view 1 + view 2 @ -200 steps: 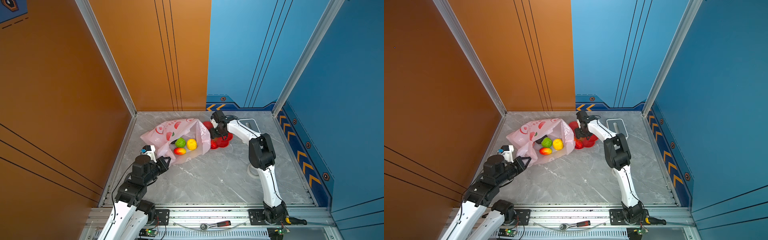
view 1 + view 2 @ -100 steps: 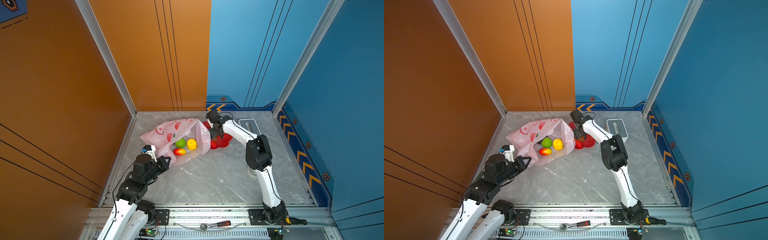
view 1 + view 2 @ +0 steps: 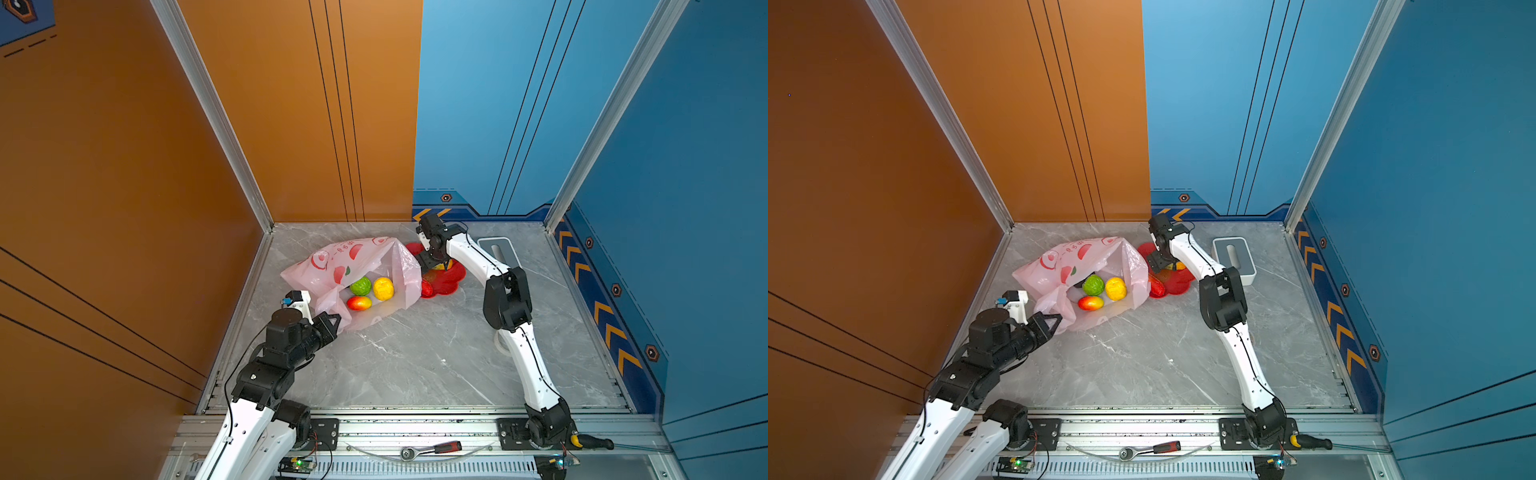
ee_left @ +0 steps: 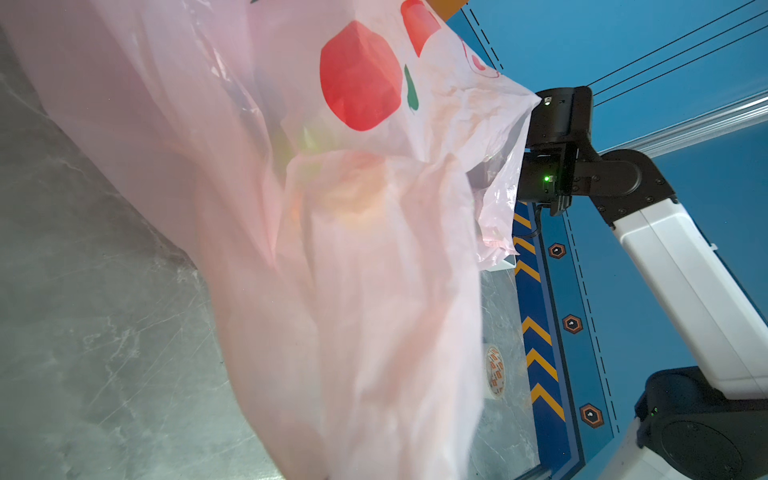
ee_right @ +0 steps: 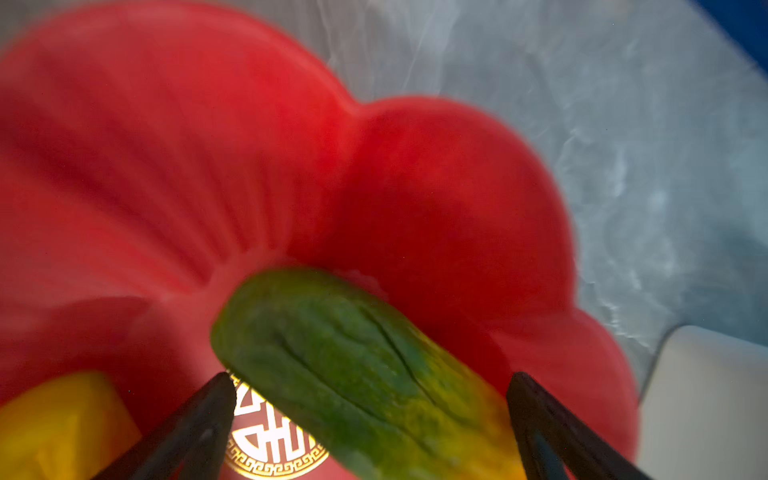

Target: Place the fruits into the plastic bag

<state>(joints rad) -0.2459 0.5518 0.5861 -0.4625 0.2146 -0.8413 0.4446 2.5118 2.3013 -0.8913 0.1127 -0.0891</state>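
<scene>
Three glossy fruits (image 3: 383,289) lie inside crinkly pink plastic bag (image 3: 332,266), pinched by left pincer (image 3: 334,320); right pincer (image 5: 370,377) spread wide.

Pink plastic bag (image 4: 353,249) filling frame

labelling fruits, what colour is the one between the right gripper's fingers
Fruit: green, yellowing at one end; right wrist view.

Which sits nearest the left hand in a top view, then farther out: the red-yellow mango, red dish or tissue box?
From the left hand:
1. red-yellow mango, inside the bag
2. red dish, beyond the bag
3. tissue box, far right
</scene>
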